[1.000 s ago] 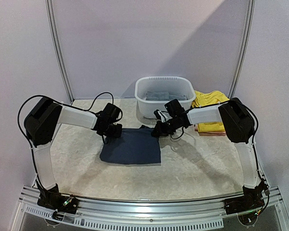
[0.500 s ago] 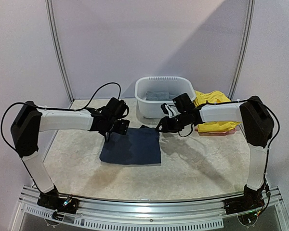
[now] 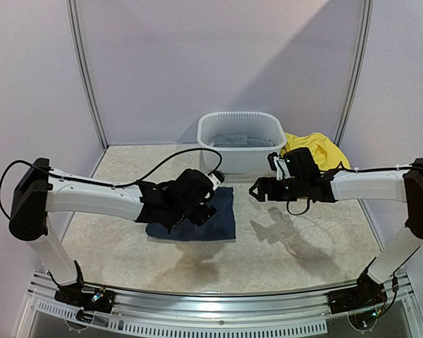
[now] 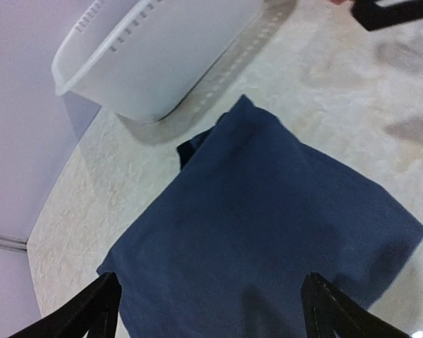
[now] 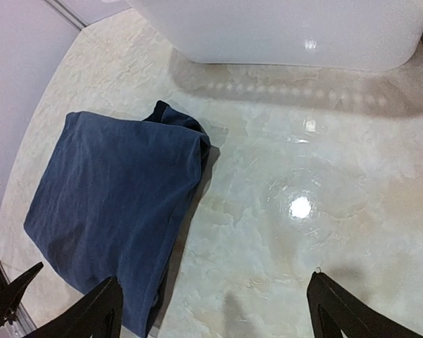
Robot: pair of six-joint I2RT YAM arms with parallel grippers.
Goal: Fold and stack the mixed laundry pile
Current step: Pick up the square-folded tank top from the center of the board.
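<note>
Stretched low, the left arm [image 3: 92, 197] hides much of the folded navy garment [image 3: 224, 215], flat on the table [image 3: 282, 246]. The left gripper [image 4: 211, 310] hovers over it, 2 fingers spread. The right gripper [image 5: 215, 299], equally spread, hangs empty nearby.

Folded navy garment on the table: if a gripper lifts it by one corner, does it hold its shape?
Probably not: the navy garment lies limp and flat, so it should droop and unfold. Its layered edge suggests a pinch may take only the top ply. Thin, so likely light.
</note>
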